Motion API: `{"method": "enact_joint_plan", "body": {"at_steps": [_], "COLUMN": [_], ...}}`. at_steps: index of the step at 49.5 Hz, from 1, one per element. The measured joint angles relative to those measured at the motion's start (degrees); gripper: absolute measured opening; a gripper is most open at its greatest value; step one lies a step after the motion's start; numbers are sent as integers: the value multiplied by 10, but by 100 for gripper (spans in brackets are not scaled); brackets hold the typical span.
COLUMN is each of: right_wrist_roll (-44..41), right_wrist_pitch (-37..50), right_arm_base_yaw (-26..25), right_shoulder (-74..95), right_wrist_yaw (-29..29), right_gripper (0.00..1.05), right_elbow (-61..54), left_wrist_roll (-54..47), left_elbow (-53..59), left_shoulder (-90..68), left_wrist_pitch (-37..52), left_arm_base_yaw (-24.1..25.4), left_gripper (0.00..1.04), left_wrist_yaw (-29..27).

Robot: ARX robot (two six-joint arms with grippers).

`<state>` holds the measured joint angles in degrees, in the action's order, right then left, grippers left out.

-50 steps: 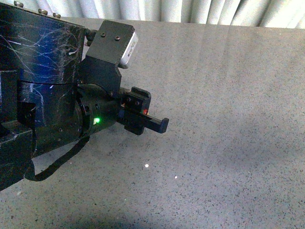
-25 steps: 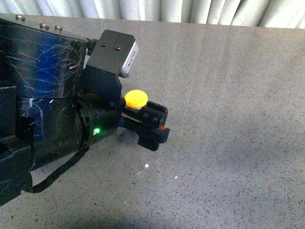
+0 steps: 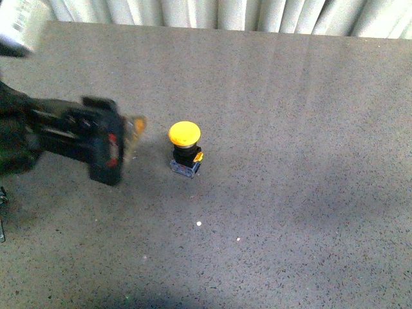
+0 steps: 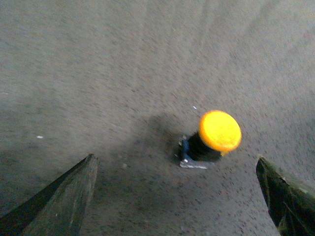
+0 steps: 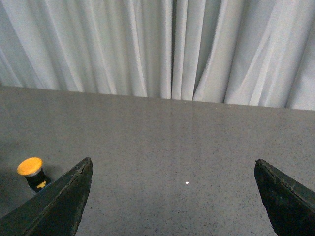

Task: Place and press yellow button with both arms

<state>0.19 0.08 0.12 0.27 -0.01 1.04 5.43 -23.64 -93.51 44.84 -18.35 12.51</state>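
Observation:
The yellow button (image 3: 185, 133) stands upright on the grey table (image 3: 309, 161), domed cap on top, black neck and greyish base with a small yellow tab below. My left gripper (image 3: 126, 145) is blurred, open and empty, a short way left of the button and not touching it. In the left wrist view the button (image 4: 219, 131) sits ahead of the left gripper (image 4: 175, 162), nearer one finger. My right gripper (image 5: 173, 161) is open and empty, with the button (image 5: 30, 167) far off past one finger (image 5: 59, 204). The right arm is out of the front view.
A white pleated curtain (image 3: 212, 13) hangs behind the table's far edge, and the curtain (image 5: 162, 49) also fills the background of the right wrist view. Two small white specks (image 3: 199, 223) lie on the table in front of the button.
The left arm has swung back to the left and off the button. Half a second ago its jaws stood round the button; now the button stands alone on the table.

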Motion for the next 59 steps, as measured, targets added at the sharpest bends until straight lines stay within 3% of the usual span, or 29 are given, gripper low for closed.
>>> {"method": "enact_joint_plan", "body": {"at_steps": [3,5,8,11,15,18,21,24,29,35,45,59], "right_wrist_roll": [0,0,0,0,0,7,66,89,54,2,3,76], "right_wrist_pitch": [0,0,0,0,0,-14,-124,-90,-7,-3,3,-16], "right_arm_base_yaw": [0,0,0,0,0,-3,-22,-27,2,48,131,247], "right_shoulder": [0,0,0,0,0,10,115,248,419,600,822,984], "right_wrist_yaw": [0,0,0,2,0,-10,-54,-54,-30,-7,21,19], "right_gripper": [96,96,96,96,96,96,96,96,96,96,94,37], "right_elbow": [0,0,0,0,0,5,65,119,205,302,451,567], "left_wrist_roll": [0,-16,-32,-40,-43,-46,-47,-48,-49,-50,-50,-50], "left_elbow": [7,34,81,116,147,167,180,191,207,218,229,229], "left_shoulder": [32,37,76,158,223,255,290,333,390,457,546,667], "left_wrist_pitch": [-9,94,186,194,175,152,128,104,57,5,-72,-183], "left_arm_base_yaw": [33,47,81,127,142,166,181,181,182,182,182,182], "left_gripper": [95,86,74,59,41,27,12,2,1,1,1,1], "left_wrist_yaw": [8,-92,-176,-176,-166,-129,-130,-122,-125,-125,-125,-125]}}
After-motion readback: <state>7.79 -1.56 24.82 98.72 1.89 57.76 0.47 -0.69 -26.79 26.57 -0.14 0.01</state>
